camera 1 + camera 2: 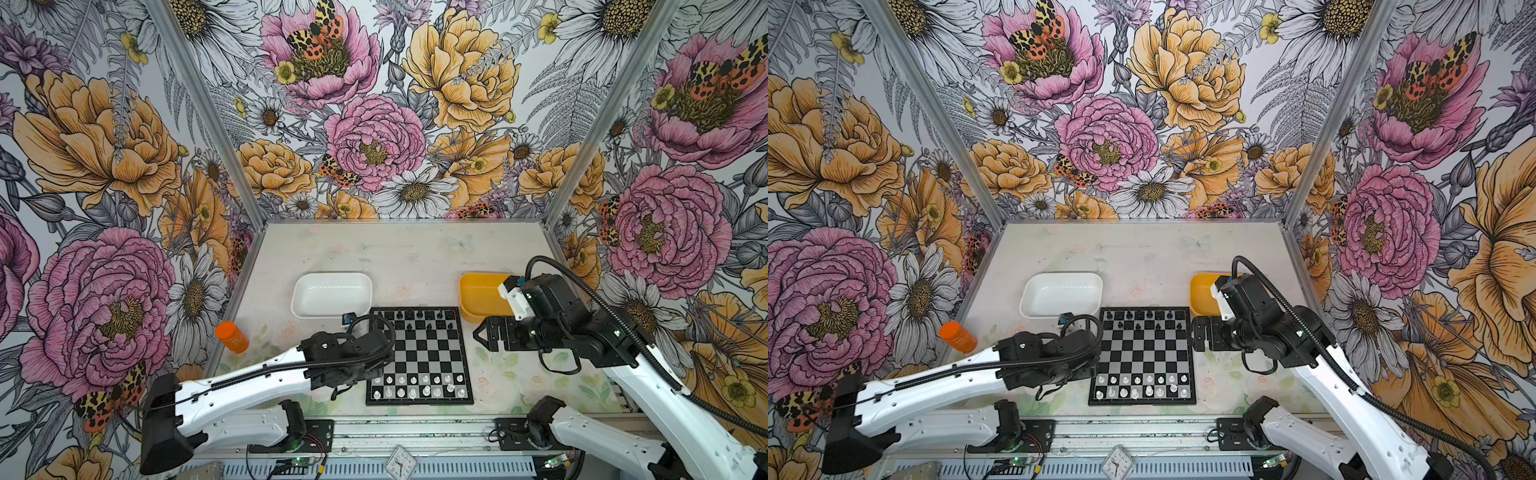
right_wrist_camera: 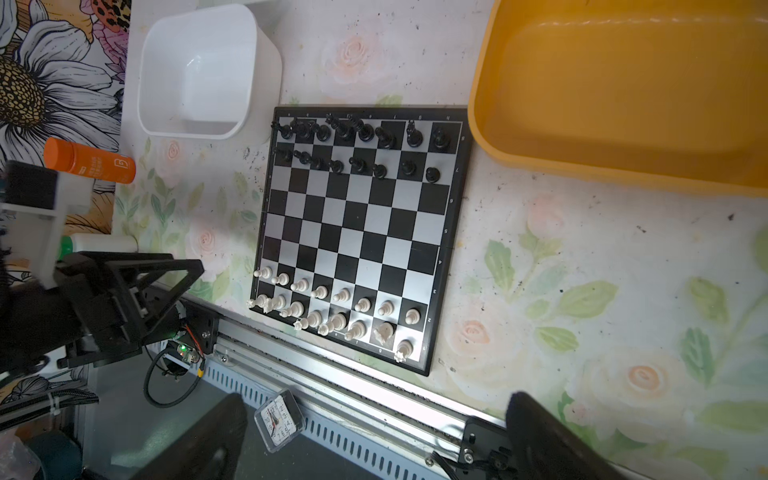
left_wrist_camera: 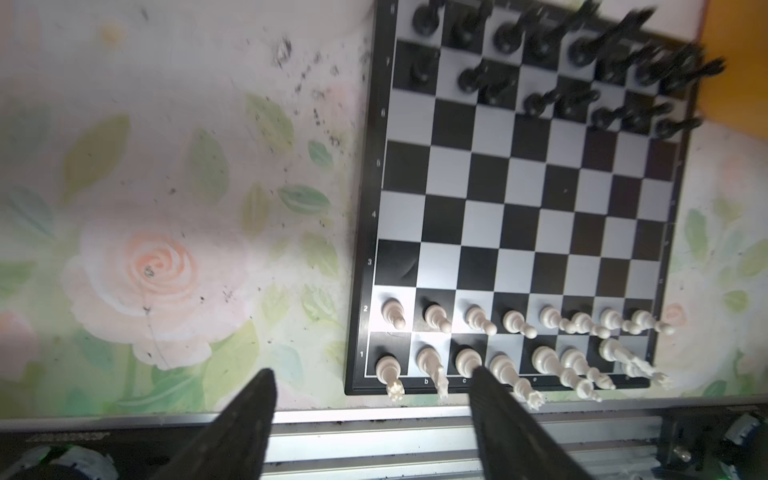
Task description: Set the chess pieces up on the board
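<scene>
The left gripper (image 3: 372, 374), jaws spread and empty, hangs over the near left corner of the board (image 3: 523, 216), the white corner rook (image 3: 388, 368) showing between its fingertips. White chessmen (image 2: 340, 296) fill the two near rows and black chessmen (image 2: 365, 133) the two far rows. The board lies at the front edge of the table (image 1: 415, 257). The right gripper (image 1: 478, 333), also spread, hangs just off the board's right edge.
</scene>
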Motion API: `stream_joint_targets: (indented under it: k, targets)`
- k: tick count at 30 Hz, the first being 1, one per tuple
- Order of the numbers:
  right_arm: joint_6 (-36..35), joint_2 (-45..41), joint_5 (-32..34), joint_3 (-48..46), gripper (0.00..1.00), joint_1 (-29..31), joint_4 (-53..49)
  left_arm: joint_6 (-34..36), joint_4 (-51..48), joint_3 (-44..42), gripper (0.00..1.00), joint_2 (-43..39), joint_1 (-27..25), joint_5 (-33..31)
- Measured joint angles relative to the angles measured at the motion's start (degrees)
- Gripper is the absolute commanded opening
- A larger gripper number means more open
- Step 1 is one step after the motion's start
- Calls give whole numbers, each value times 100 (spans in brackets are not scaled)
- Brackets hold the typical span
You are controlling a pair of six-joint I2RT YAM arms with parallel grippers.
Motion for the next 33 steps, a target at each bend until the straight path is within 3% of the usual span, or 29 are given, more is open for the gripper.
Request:
stream_joint_targets:
  k: [9, 15, 20, 27, 30, 33]
  targets:
    - [-236, 221, 1126, 177, 100, -361, 52, 798, -391, 378, 99, -2015, 1875, -1478]
    - [-479, 125, 1593, 153, 100, -1241, 490, 1921, -57, 466, 99, -2245, 2909, -2166]
    - [-675, 109, 1821, -160, 100, -1862, 1040, 3047, 780, 291, 99, -1897, 4057, -2111]
    - [-1005, -9, 1989, -1141, 100, -2621, 2127, 4186, 2332, -835, 99, -1792, 6098, -1252]
    - [-1237, -173, 2135, -1604, 100, -2754, 2634, 4472, 3062, -1443, 99, -2017, 6494, -1071]
    - [-1482, -341, 2310, -2063, 100, -2771, 3176, 4699, 3871, -1784, 99, -2026, 6561, -1001]
